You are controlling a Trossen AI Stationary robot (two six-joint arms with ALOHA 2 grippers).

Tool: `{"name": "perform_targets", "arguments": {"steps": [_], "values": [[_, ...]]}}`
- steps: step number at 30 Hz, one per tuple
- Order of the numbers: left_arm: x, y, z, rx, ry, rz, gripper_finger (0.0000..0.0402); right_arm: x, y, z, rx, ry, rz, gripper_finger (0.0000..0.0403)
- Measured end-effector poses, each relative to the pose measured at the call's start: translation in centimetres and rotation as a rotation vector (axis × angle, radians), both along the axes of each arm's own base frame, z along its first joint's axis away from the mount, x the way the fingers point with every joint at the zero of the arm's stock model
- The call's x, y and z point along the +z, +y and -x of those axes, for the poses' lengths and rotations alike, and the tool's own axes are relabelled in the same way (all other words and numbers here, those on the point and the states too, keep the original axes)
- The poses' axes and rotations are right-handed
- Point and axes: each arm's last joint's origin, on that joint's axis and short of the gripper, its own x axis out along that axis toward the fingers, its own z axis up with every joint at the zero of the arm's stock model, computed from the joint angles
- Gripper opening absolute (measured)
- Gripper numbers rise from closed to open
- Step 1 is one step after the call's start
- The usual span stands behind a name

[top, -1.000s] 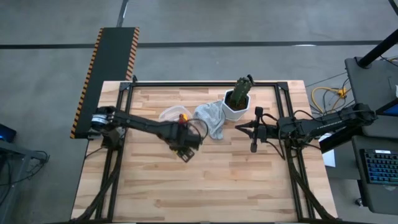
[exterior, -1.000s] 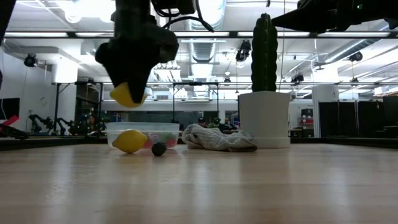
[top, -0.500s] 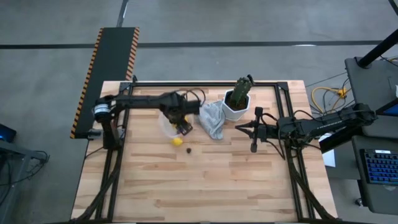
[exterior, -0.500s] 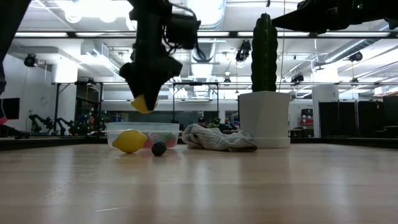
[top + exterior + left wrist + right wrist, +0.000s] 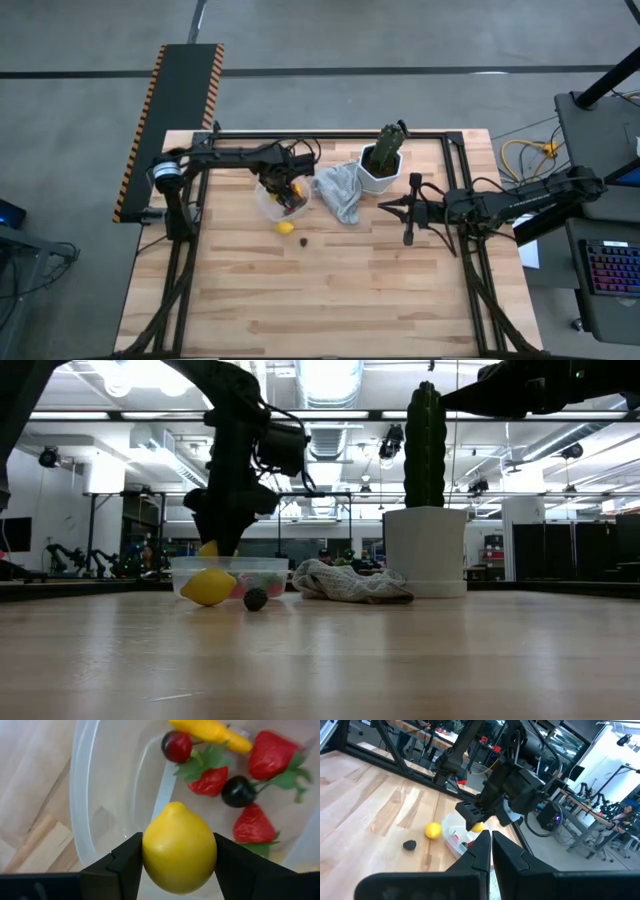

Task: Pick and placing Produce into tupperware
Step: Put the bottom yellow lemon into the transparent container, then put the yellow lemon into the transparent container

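My left gripper (image 5: 288,196) hangs just above the clear tupperware (image 5: 268,201), shut on a yellow lemon (image 5: 179,847). Strawberries (image 5: 270,755), two dark cherries and a thin yellow-orange piece (image 5: 210,730) lie in the tupperware. A second lemon (image 5: 285,227) and a dark brown piece (image 5: 305,240) rest on the table near the container, and both show in the low view, the lemon (image 5: 208,587) and the dark piece (image 5: 256,599). My right gripper (image 5: 385,203) waits shut at the table's right, above the wood, holding nothing. My left gripper pinches the lemon at its widest part (image 5: 150,855) between its two fingers (image 5: 125,862), one on either side. The fingers come from above, pointing down. The lemon is lifted clear, over the container's rim (image 5: 80,815), its pointed end (image 5: 175,806) away from the wrist.
A crumpled grey cloth (image 5: 340,192) lies right of the tupperware. A green cactus in a white hexagonal pot (image 5: 382,162) stands right of the cloth near the far edge. The near half of the table is bare wood.
My left gripper has carried the lemon from the table's middle toward the far edge and lowered it to just above the tupperware, staying shut on it. The second lemon and the dark piece have stayed put.
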Motion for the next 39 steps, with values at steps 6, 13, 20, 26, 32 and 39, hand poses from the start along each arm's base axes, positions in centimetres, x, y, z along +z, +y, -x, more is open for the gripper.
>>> {"name": "perform_targets", "arguments": {"steps": [6, 13, 20, 26, 32, 39], "values": [[-1.3, -0.1, 0.4, 0.006, 0.013, 0.005, 0.0183, -0.1, 0.0, 0.0, 0.000, 0.011, 0.006, 0.0009], [-1.3, -0.2, 0.3, 0.027, 0.004, 0.011, 0.0183, -0.2, 0.0, 0.0, 0.001, 0.016, 0.009, 0.0009], [-1.9, -0.7, 0.2, 0.014, -0.019, 0.048, 0.0183, -0.2, 0.0, 0.0, 0.001, 0.021, 0.010, 0.0009], [-2.7, -0.8, 0.5, 0.018, -0.013, 0.052, 0.0217, -0.3, 0.0, 0.0, 0.001, 0.024, 0.011, 0.0009], [-2.7, -0.8, 0.4, 0.038, -0.024, 0.055, 0.0248, -0.3, 0.0, 0.0, 0.000, 0.024, 0.012, 0.0009], [-1.0, -1.1, 0.1, 0.027, -0.075, 0.045, 0.0252, -0.3, 0.0, 0.0, 0.001, 0.025, 0.012, 0.0009]]}}
